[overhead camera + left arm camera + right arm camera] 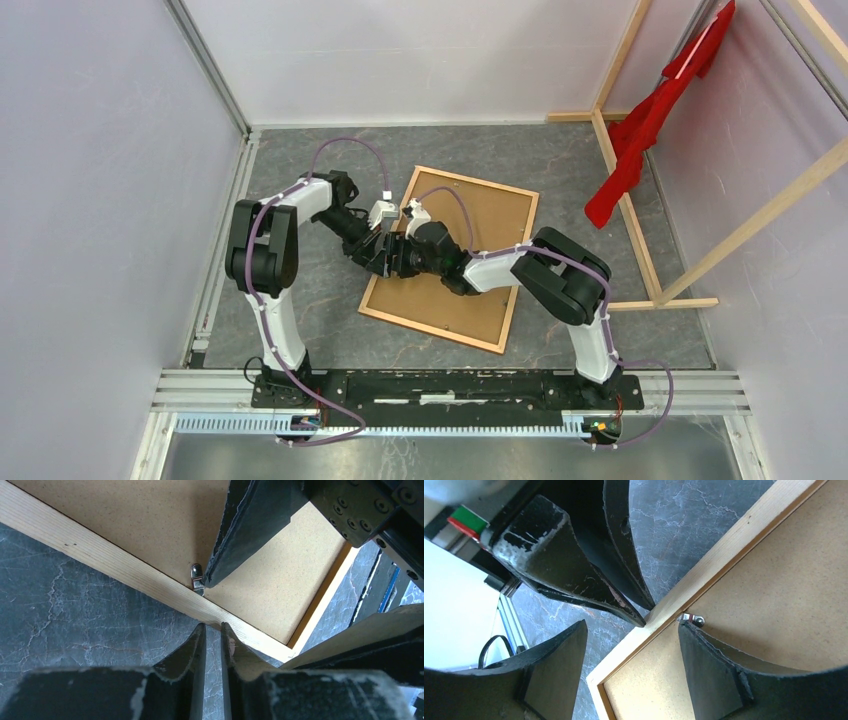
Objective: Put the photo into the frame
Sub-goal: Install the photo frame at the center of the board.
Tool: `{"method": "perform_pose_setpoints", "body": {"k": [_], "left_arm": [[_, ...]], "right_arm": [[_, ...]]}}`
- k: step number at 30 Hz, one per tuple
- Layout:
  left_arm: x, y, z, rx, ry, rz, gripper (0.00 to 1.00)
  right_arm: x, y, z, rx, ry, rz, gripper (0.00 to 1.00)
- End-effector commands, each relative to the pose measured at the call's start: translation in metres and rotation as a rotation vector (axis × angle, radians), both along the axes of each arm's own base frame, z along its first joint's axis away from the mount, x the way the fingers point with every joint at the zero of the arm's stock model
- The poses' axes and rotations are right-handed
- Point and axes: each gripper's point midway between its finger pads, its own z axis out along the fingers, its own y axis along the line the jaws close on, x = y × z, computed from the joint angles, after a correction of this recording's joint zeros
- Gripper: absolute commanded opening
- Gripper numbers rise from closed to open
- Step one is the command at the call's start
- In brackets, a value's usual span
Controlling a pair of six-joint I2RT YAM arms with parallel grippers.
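Observation:
The frame [431, 331] lies face down on the grey table with the plain brown backing board [490, 225] in it. The photo is hidden. My left gripper [383, 262] is shut and empty, its tips [213, 626] at the outer side of the frame's left rail [125, 565]. My right gripper [402, 250] is open and straddles that rail [724, 545], midway [633, 625] over its edge. One finger [719, 680] rests on the board [784, 580] against a small metal clip [691, 619]. The clip also shows in the left wrist view [197, 577].
Pale wooden beams [630, 210] with a red cloth [650, 130] stand at the right and back right. White walls close the left and back. A metal rail [450, 400] runs along the near edge with both arm bases.

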Motion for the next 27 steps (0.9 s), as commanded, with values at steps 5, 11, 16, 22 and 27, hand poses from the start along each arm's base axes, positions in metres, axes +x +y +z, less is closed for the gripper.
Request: {"method": "perform_pose_setpoints", "body": {"k": [5, 11, 16, 22, 27], "left_arm": [[0.007, 0.001, -0.008, -0.006, -0.053, -0.045, 0.2], [0.006, 0.001, -0.008, -0.005, -0.051, -0.047, 0.2], [0.009, 0.001, -0.003, -0.007, -0.063, -0.039, 0.2], [0.03, 0.012, 0.017, -0.041, -0.089, 0.017, 0.23], [0.05, 0.009, 0.024, -0.066, -0.088, 0.098, 0.25]], "right_arm": [[0.0, 0.006, -0.013, -0.015, 0.021, 0.01, 0.74], [0.005, 0.004, -0.01, -0.01, 0.014, 0.003, 0.73], [0.009, 0.0, 0.009, 0.007, -0.039, 0.018, 0.75], [0.002, -0.029, 0.056, 0.043, -0.157, 0.025, 0.86], [0.009, -0.067, 0.065, 0.059, -0.167, -0.035, 0.87]]}}
